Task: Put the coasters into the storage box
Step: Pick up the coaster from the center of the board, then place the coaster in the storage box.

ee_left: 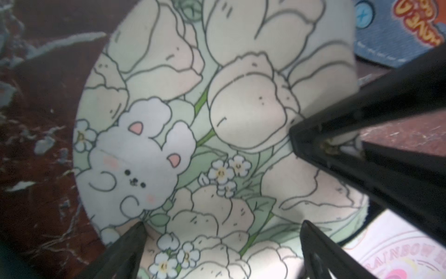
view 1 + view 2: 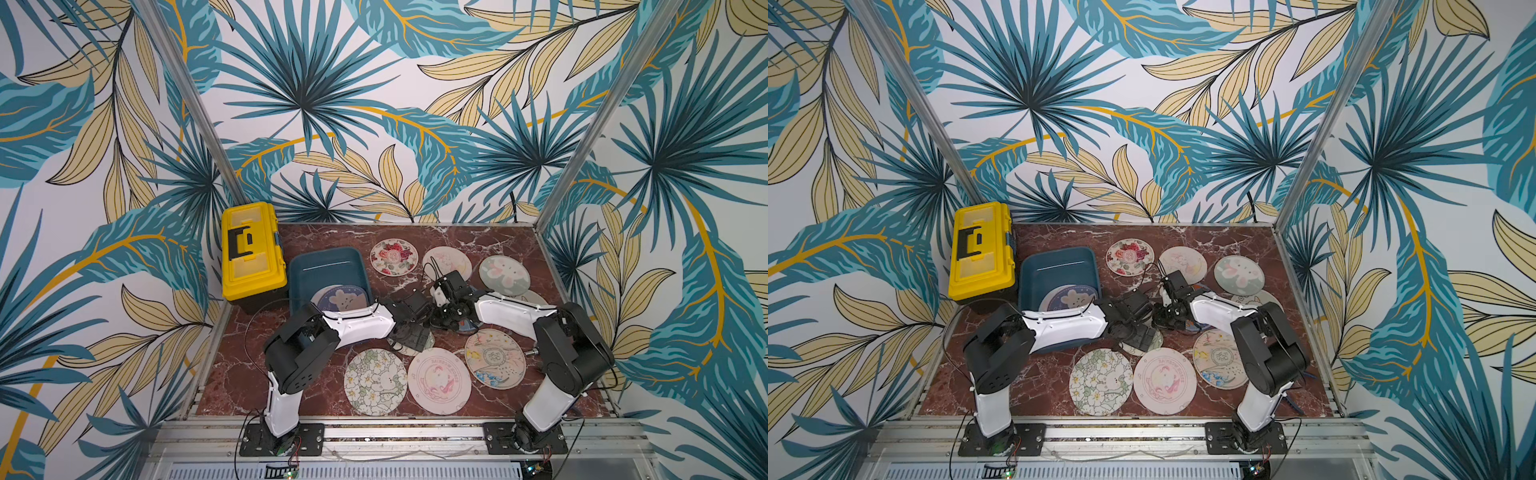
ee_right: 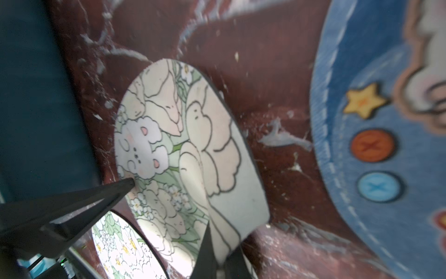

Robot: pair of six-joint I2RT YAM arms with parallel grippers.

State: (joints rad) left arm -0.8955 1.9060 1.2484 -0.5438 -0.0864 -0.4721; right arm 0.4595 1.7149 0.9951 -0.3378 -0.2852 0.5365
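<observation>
- Just off the near right-hand corner of the storage box (image 2: 328, 266), on the red marble-patterned table (image 2: 241, 386): tulip-and-bunny coaster (image 1: 217, 108). It is a thin round disc with a matt printed face and a dark edge.
- Right pincer (image 3: 220, 251): jaws narrow, clamped on that coaster's rim on the side away from the box. In the right wrist view the pinched side looks raised and the box-side rim seems to rest on the table (judgement).
- Left pincer (image 1: 222, 224): spread wide, holding nothing. One fingertip sits at the coaster's box-side rim, by the bunny; contact cannot be told.
- Key relation: the box lies to the robot's left of the held coaster and a little farther from the arm bases. The left arm is nearer the box, and its white forearm (image 2: 357, 324) crosses the box's near wall in both top views.
- A round disc has no long axis, so its plane matters: probably go in flat or edge-first over the low wall. The box's long side runs away from the bases.
- Likely next: either the right pincer carries the coaster across, or the open left pincer takes the raised rim. The forearm is a collision risk for the first.
- Box: dark teal plastic, rounded corners, lidless. A bear-print coaster (image 2: 343, 299) lies inside at the near end.
- Still outside, right of the box: rose-print coaster (image 2: 393, 256), pink rainbow coaster (image 2: 439, 380), blue denim-look coaster (image 3: 376, 149) with printed buttons.
- Yellow toolbox (image 2: 253, 251): just beside the box's left wall.
</observation>
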